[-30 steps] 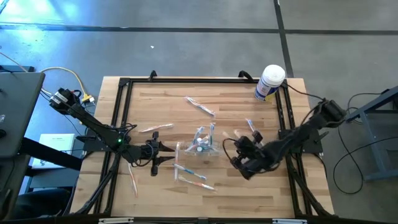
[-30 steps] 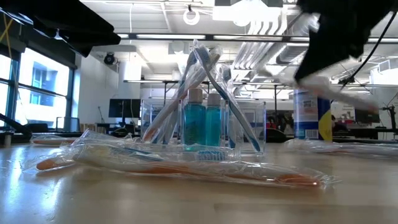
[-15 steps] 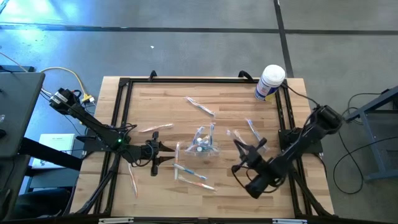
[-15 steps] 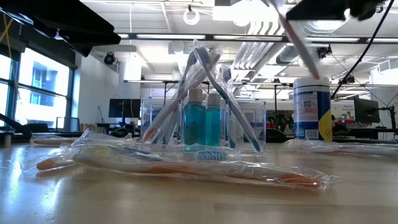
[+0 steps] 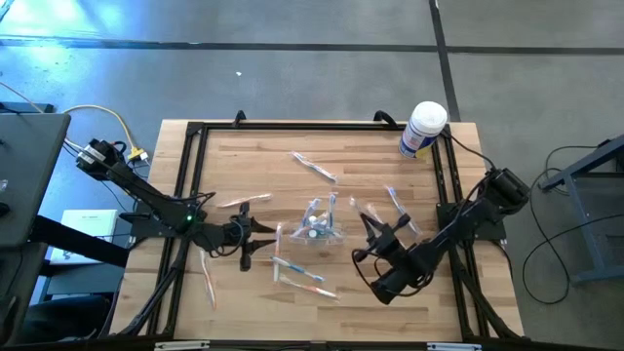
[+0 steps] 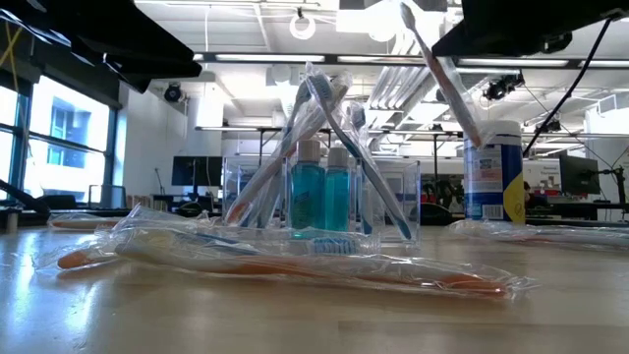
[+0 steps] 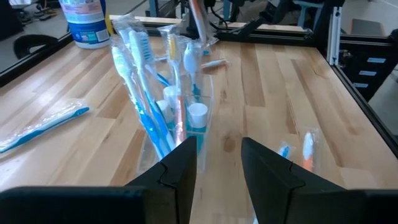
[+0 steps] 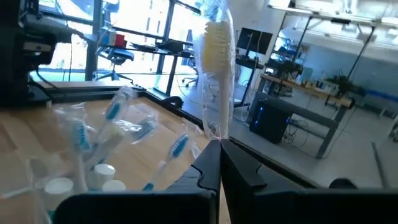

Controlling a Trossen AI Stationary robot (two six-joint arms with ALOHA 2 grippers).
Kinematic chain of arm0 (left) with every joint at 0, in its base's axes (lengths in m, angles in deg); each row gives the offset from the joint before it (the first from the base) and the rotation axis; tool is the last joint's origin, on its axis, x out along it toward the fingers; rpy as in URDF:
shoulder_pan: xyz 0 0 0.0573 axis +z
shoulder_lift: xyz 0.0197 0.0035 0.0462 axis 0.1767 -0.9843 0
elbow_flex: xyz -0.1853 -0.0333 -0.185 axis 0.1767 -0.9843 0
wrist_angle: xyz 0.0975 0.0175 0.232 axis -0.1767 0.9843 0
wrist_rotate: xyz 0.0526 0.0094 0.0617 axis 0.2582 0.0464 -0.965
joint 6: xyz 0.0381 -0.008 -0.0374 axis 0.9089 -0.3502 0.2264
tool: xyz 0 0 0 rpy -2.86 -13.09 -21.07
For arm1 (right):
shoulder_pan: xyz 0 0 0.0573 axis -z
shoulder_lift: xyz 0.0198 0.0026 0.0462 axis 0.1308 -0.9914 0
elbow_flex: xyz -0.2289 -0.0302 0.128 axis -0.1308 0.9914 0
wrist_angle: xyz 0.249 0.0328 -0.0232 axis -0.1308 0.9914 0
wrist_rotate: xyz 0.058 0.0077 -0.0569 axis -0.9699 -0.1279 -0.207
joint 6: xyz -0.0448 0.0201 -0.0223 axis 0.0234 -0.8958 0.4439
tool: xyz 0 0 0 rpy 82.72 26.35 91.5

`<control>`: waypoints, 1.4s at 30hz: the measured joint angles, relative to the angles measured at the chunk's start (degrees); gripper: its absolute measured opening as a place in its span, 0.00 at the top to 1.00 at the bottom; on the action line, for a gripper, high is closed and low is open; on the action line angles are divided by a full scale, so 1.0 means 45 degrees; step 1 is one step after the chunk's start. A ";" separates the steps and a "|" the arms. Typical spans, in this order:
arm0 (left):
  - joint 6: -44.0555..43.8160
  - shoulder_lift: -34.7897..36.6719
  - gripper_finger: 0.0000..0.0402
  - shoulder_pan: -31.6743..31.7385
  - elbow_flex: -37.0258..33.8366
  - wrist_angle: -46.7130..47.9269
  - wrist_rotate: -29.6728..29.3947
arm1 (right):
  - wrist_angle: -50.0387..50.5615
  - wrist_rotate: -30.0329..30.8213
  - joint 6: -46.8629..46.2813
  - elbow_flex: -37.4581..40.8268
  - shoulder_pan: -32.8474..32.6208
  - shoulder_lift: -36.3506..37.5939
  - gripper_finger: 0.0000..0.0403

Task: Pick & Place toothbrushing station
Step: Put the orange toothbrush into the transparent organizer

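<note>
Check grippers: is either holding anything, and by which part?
Right gripper is shut on a wrapped toothbrush, pinching its neck, bristles pointing away. Left gripper is open and holds nothing.

overhead camera looks straight down; low camera skims the tabletop (image 5: 292, 195); both share the toothbrushing station (image 6: 324, 192) mid-table.

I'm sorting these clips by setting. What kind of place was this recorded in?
Probably a robotics lab or workshop: a wooden table framed in black rails, standing on bare concrete floor, with exposed ceiling pipes and desks with monitors in the room behind.
</note>
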 joint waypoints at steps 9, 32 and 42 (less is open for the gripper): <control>-0.0056 -0.0005 0.69 0.0019 0.0000 0.0000 0.0005 | -0.5453 -0.1391 0.8138 -0.0015 -0.0172 0.0126 0.99; -0.0187 -0.0073 0.69 -0.0773 -0.0007 0.0049 0.0136 | -2.2438 -1.1446 1.7507 0.4993 0.1775 0.2059 0.99; -0.0153 -0.0073 0.69 -0.0187 -0.0005 -0.0043 0.0107 | -2.4672 -1.5170 1.4843 0.6815 0.3945 0.1753 0.99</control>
